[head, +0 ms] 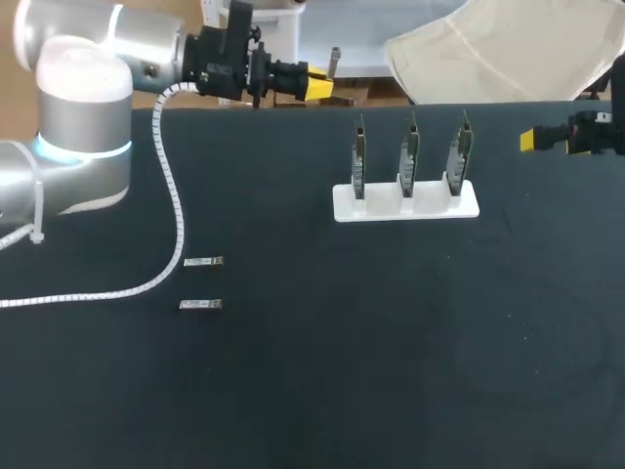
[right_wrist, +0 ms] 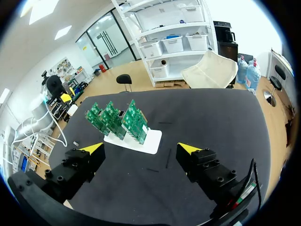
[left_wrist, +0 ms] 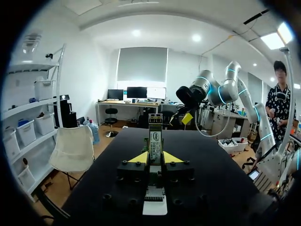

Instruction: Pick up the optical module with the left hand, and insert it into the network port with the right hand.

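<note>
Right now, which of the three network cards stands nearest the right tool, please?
The network card at the holder's right end; the other two stand farther from the right tool.

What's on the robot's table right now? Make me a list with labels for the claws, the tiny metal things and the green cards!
far module: flat on the table, beside the white cable
near module: flat, nearer the front edge, not touching the far one
green cards: three, upright in the white stand
left claw: up by the table's far edge, away from both modules
right claw: open, nothing in it, green cards ahead
job: no module picked up yet
</note>
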### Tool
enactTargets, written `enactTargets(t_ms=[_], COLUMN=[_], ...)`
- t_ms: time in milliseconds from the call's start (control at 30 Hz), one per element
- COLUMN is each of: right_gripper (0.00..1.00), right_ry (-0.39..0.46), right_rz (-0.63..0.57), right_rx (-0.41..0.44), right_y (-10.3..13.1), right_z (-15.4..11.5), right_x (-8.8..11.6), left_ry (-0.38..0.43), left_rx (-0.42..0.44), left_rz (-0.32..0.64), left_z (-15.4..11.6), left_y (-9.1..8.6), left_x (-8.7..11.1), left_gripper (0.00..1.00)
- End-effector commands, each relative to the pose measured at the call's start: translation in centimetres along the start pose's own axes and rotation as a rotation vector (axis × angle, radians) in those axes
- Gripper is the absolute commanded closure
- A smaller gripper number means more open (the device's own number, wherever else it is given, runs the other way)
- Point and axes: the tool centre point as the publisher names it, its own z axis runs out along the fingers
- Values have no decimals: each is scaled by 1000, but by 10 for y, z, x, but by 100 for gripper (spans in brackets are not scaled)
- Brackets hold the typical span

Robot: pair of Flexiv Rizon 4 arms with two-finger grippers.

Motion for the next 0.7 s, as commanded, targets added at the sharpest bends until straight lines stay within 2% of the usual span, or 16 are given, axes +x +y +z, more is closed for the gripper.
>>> enactTargets(t_ms=[33,433,567,633,700], right_gripper=[0,0,0,0,0], right_ry=[0,0,0,0,0], right_rz=[0,0,0,0,0], right_rx=[0,0,0,0,0], right_y=[0,0,0,0,0], right_z=[0,0,0,0,0], right_x=[0,0,0,0,0], left_ry=[-14,-64,-64,-23,-35], left_rx=[7,-44,-50,-42,-29], left_rz=[-3,-33,-11,24,31], left_z=[5,15,19,22,24], left_y=[2,-3,-7,-11,-15], left_x=[1,3,2,2,3], left_gripper=[100,100,100,100,100])
